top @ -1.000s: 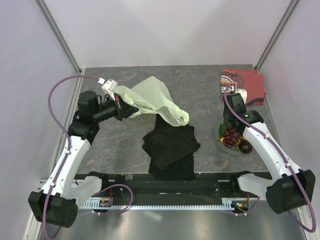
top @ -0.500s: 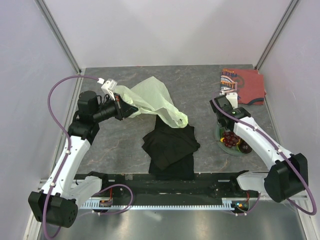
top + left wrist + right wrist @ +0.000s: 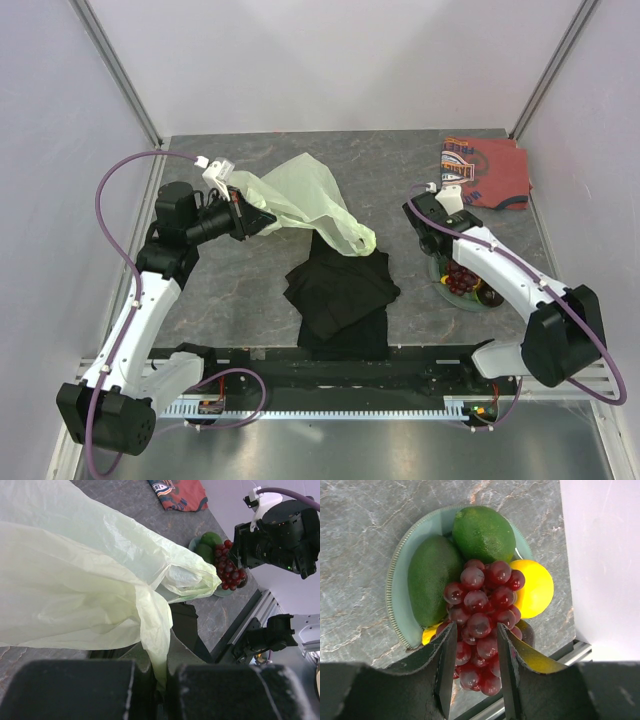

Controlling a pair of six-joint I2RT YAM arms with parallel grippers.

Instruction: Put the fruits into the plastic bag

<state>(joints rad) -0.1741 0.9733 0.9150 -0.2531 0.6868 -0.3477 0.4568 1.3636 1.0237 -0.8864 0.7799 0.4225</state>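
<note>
My right gripper (image 3: 475, 627) is part open at the dark red grape bunch (image 3: 482, 610), which lies on the round grey-green plate (image 3: 395, 595). On the plate lie a green lime (image 3: 482, 532), a dark green avocado (image 3: 430, 577) and a yellow fruit (image 3: 537, 587). A dark maroon fruit (image 3: 491, 296) sits at the plate's near right. In the top view the right gripper (image 3: 450, 262) is beside the grapes (image 3: 460, 278). My left gripper (image 3: 262, 222) is shut on a handle of the pale yellow-green plastic bag (image 3: 305, 195) and holds it up; the bag (image 3: 75, 580) fills the left wrist view.
A folded black cloth (image 3: 340, 290) lies in the middle near the front edge, under the bag's hanging end. A red-orange patterned cloth (image 3: 490, 170) lies at the back right corner. Grey walls close in on both sides.
The right wrist has swung left and back from over the plate's far side, with the grape bunch now beyond its open fingertips. The left arm and bag have stayed put.
</note>
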